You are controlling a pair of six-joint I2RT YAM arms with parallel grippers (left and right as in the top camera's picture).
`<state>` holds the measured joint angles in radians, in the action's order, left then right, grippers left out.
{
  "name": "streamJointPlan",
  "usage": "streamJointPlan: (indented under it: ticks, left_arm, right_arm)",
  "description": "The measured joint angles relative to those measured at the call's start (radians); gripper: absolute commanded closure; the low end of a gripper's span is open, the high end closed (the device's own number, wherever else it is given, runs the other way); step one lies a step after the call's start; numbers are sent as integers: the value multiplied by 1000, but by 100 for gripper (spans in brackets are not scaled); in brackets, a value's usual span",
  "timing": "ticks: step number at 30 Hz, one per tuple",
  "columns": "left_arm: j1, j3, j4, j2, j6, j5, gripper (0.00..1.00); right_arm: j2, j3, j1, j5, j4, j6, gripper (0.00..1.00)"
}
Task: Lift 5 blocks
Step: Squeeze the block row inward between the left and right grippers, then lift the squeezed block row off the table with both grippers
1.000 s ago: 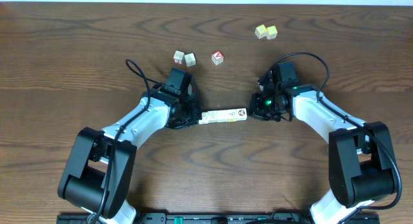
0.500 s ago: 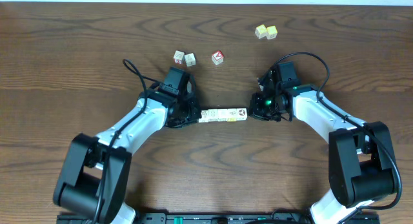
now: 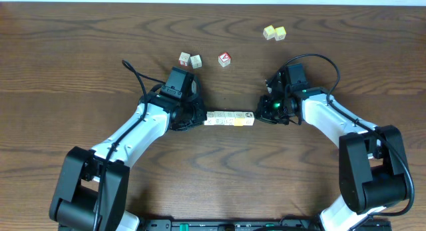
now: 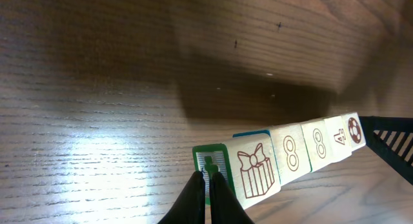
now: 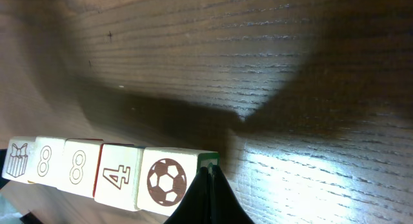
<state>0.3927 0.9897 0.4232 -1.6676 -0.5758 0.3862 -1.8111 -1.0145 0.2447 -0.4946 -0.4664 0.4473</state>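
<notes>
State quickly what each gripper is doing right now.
Left gripper: closed, tips against one end of the block row.
Right gripper: closed, tips against the other end.

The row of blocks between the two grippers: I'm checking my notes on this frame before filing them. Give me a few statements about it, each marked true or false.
1. The row has five blocks. True.
2. The left gripper and the right gripper are both shut, one pressing its tip against each end of the row. True.
3. The block beside the soccer-ball block shows an 8. False: that neighbour is the 4 block.
4. The red-topped cube is part of the row. False: it lies apart on the table, beyond the row.
</notes>
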Motion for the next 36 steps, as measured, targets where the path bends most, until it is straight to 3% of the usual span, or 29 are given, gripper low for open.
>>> streamJointPlan:
  ticks: [36]
  left_arm:
    - [-6, -2, 17, 0, 1, -16, 93]
  right_arm:
    - [11, -52, -18, -70, 2, 9, 99]
